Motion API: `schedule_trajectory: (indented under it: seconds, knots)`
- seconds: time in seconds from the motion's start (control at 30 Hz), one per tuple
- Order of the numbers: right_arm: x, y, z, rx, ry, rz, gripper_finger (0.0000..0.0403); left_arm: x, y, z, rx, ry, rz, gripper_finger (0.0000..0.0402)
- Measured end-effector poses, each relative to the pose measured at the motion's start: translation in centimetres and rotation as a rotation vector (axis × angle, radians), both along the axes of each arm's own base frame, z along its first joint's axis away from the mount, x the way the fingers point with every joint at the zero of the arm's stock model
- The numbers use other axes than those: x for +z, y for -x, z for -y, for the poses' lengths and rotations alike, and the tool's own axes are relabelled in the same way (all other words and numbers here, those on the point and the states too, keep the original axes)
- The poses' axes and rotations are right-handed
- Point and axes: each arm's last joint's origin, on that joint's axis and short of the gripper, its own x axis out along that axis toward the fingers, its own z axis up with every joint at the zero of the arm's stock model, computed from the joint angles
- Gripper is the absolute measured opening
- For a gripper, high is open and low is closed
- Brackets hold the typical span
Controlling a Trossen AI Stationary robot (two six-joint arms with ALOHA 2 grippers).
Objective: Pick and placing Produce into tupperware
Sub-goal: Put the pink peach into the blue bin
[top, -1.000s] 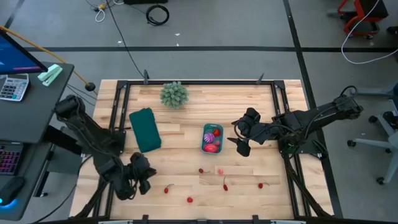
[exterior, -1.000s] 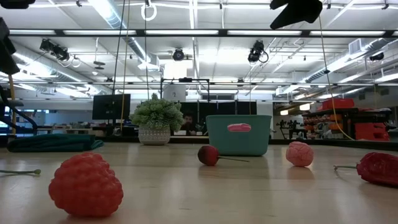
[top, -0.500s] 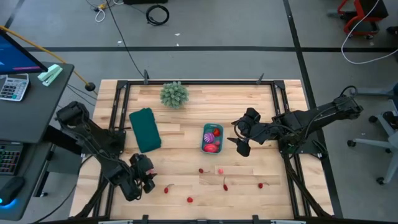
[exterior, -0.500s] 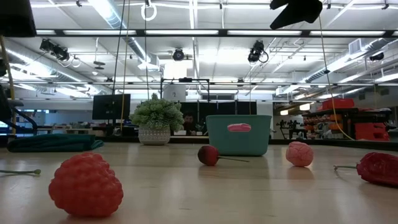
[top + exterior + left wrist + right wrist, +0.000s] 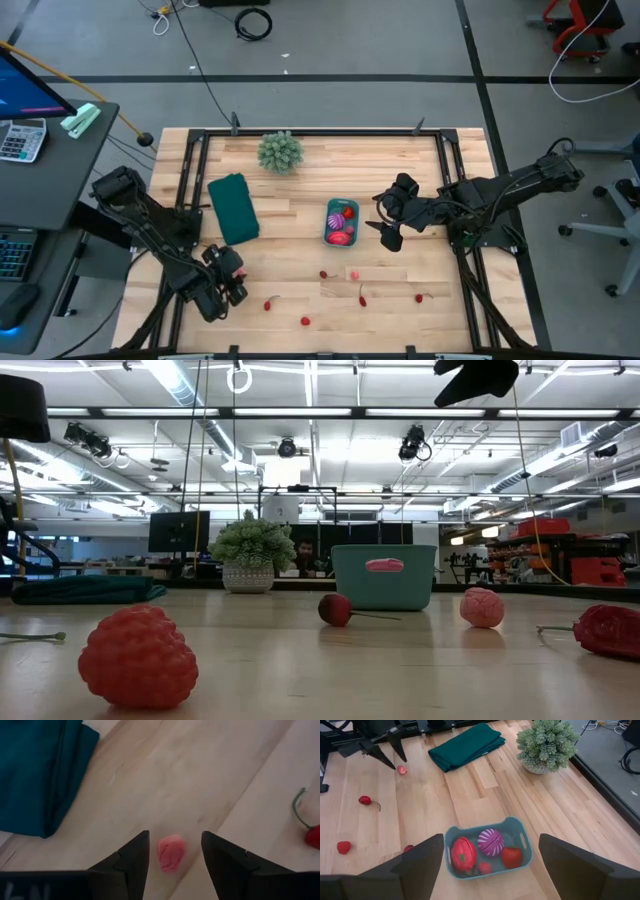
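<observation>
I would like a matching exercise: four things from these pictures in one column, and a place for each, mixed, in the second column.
Things:
1. purple ball
2. pink piece
3. plant
4. green cloth

Places:
A. between the left gripper's open fingers
B. at the table's far edge
C. inside the tub
D. flat on the table, between the plant and the left gripper

Pairs: 1-C, 2-A, 3-B, 4-D
</observation>
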Motion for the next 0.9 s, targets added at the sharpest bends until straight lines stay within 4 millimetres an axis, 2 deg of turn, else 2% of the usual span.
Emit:
schedule_trajectory:
  seconds: [0.27, 0.6, 0.9]
  knots:
    - [0.0, 0.0, 0.0, 0.000, 0.000, -0.001, 0.0336, -0.1, 0.1, 0.0, 0.002, 0.005, 0.005, 0.0188]
    - [0.0, 0.0, 0.0, 0.000, 0.001, -0.001, 0.0336, -2.1, 0.8, -0.9, 0.052, 0.042, 0.024, 0.0181]
    - [0.0, 0.0, 0.0, 0.001, 0.002, -0.001, 0.0336, -2.7, 0.9, -0.9, 0.079, 0.098, 0.058, 0.0172]
